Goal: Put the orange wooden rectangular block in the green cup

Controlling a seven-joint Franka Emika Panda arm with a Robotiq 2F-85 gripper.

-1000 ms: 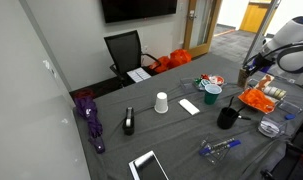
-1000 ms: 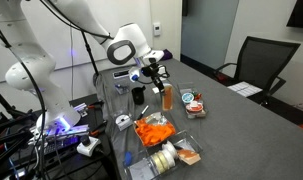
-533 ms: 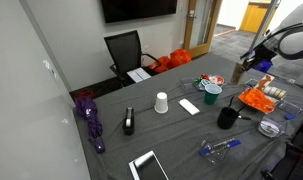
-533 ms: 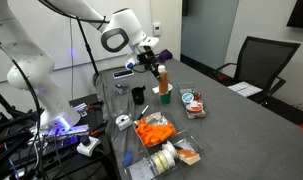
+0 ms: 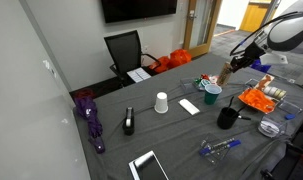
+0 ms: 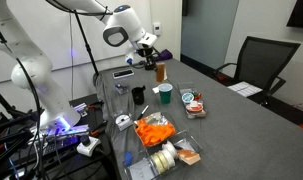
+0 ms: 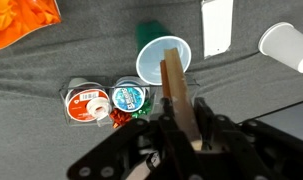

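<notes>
orange block (image 7: 175, 80) stands clamped in the claw (image 7: 184, 126), poised above the green cup (image 7: 148, 63).

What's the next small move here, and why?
Probably nudge the orange block sideways until centred over the green cup, before lowering. The jaws hold it in the air, offset from the cup in both exterior views; in the wrist view its end reaches over the cup's middle.

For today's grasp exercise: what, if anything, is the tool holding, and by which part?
The tool grips the orange wooden block by one end; the rest juts free.
</notes>
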